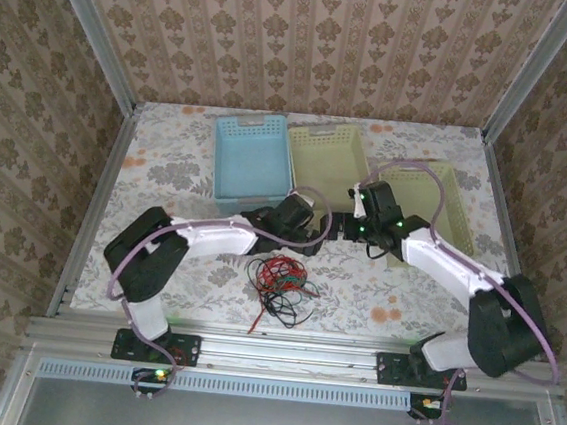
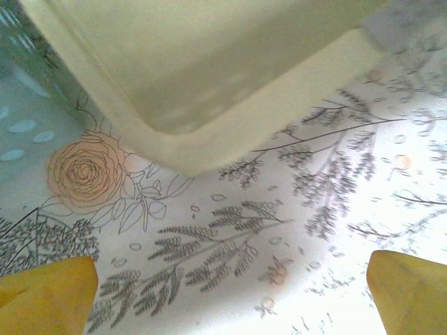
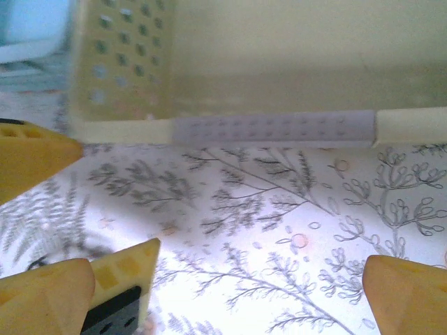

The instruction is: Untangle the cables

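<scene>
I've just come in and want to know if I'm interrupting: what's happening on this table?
Two robot arms are set up to untangle a heap of red, black and green cables. The cables lie knotted on the table, close to the arms' bases. Neither arm holds anything. The left gripper and the right gripper are both open, facing each other just beyond the heap, by the middle yellow-green basket.
</scene>
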Action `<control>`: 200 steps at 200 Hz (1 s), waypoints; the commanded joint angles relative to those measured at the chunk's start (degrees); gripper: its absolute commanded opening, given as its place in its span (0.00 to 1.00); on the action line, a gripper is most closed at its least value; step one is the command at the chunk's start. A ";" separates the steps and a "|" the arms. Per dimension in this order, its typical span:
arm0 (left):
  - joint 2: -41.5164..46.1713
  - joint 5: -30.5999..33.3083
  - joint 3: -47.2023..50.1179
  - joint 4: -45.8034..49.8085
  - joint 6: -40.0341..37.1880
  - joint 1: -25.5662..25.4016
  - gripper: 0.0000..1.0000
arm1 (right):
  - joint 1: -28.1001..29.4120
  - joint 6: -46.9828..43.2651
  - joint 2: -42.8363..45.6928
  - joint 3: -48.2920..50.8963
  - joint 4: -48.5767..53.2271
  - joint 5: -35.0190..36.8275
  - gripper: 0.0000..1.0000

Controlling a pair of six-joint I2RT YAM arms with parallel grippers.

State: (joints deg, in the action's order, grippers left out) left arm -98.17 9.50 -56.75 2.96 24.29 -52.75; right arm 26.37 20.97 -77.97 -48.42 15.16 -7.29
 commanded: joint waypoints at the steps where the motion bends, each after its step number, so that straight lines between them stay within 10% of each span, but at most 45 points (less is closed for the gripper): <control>1: 7.41 6.45 3.40 -7.67 3.52 1.24 1.00 | 4.28 -6.01 3.89 2.19 3.33 -1.89 0.98; 101: 30.71 28.80 16.90 5.78 17.29 4.08 1.00 | 18.19 -21.04 -11.63 -6.26 12.00 -9.50 0.73; 200: 34.81 4.45 20.66 5.17 4.25 3.02 1.00 | 17.05 -18.06 -14.29 -6.64 7.61 -6.64 0.04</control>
State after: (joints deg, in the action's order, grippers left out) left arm -63.64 22.57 -36.34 7.49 33.10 -49.10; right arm 44.31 1.76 -91.96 -54.08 24.21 -14.55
